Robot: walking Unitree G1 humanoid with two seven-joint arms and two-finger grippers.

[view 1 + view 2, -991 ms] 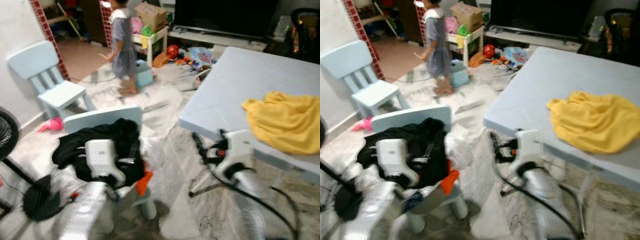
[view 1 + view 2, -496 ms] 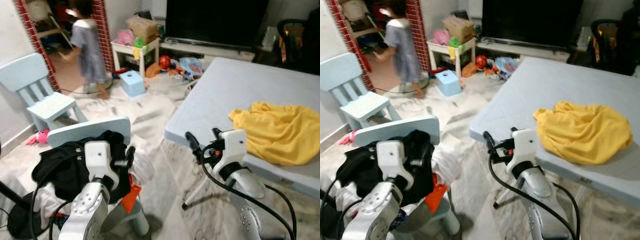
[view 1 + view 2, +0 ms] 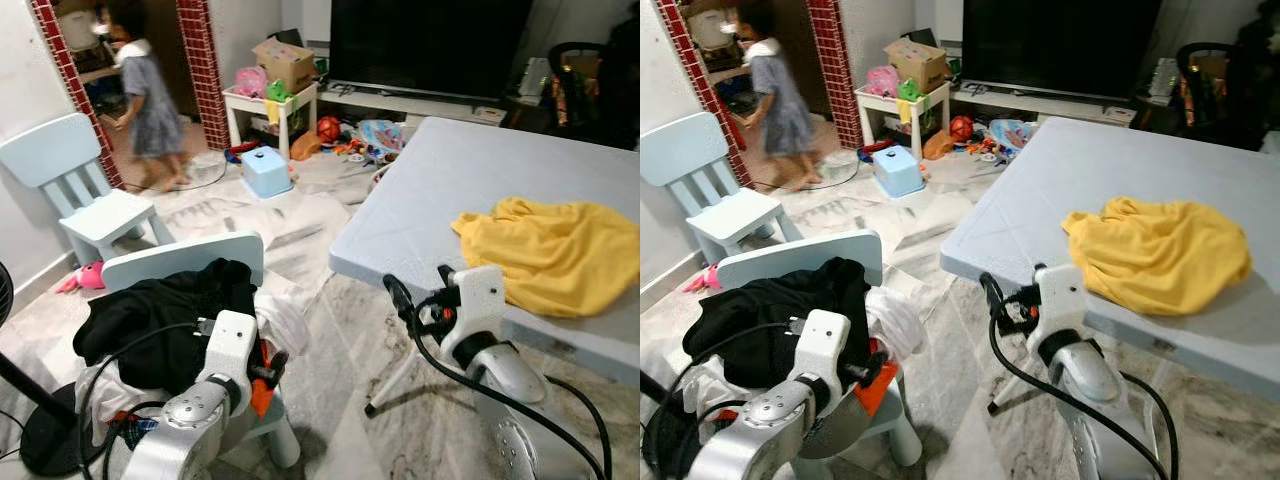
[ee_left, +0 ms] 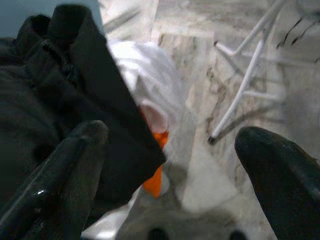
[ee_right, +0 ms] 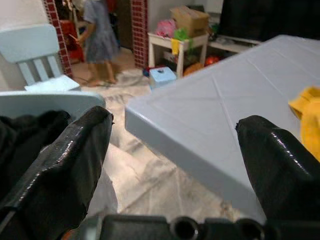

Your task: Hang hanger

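A pale blue table (image 3: 440, 180) bears a yellow cloth (image 3: 555, 255); a small chair (image 3: 180, 262) is piled with black clothes (image 3: 160, 320). The right gripper (image 5: 172, 150) gapes wide, empty, by the table's edge. The left gripper (image 4: 170, 165) is spread wide over the clothes, one finger (image 4: 65, 170) against them; I cannot make out a hanger.

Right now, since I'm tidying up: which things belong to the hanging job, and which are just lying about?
Job, likely: black clothes on near chair; yellow garment on table.
Lying about: far chair, cardboard box, blue box, toys, fan.
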